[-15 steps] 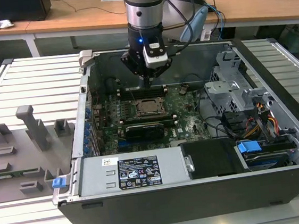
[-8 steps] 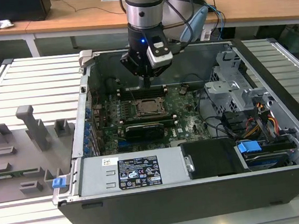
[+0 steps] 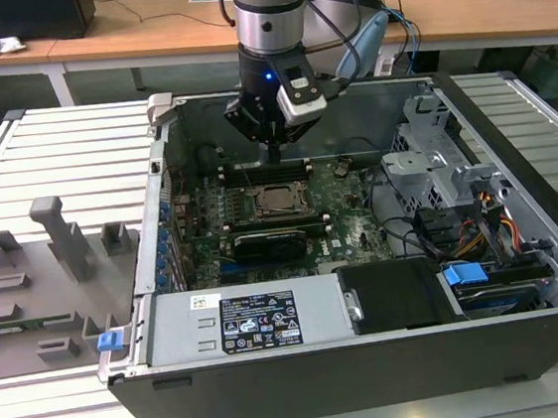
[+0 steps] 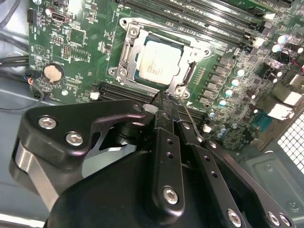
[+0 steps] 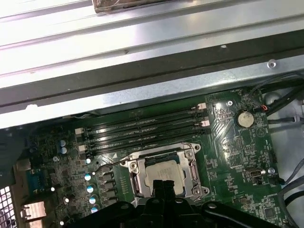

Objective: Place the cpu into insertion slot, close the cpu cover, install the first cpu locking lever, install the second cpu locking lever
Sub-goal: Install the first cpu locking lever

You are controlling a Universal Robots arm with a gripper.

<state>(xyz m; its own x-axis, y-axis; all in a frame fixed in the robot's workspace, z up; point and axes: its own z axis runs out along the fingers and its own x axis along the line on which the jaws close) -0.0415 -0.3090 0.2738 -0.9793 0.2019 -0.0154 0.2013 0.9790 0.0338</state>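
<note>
The cpu [image 4: 159, 61] lies flat in the insertion slot [image 5: 134, 183] on the green board, its silver top showing in both wrist views. The cpu cover [image 4: 130, 52] lies down over it as a silver frame around its edges. One thin wire locking lever [image 4: 190, 118] sticks out loose from a socket corner, beside the fingertips. My gripper [image 3: 273, 153] hangs just above the socket's far edge by the memory slots, its fingers [image 4: 164, 109] pressed together with nothing between them.
The board sits deep in an open computer case [image 3: 156, 182] with metal walls around. Long black memory slots [image 5: 142, 130] run next to the socket. A drive cage [image 3: 434, 168] and cables [image 3: 481, 233] stand at the exterior view's right, a power supply [image 3: 251, 322] in front.
</note>
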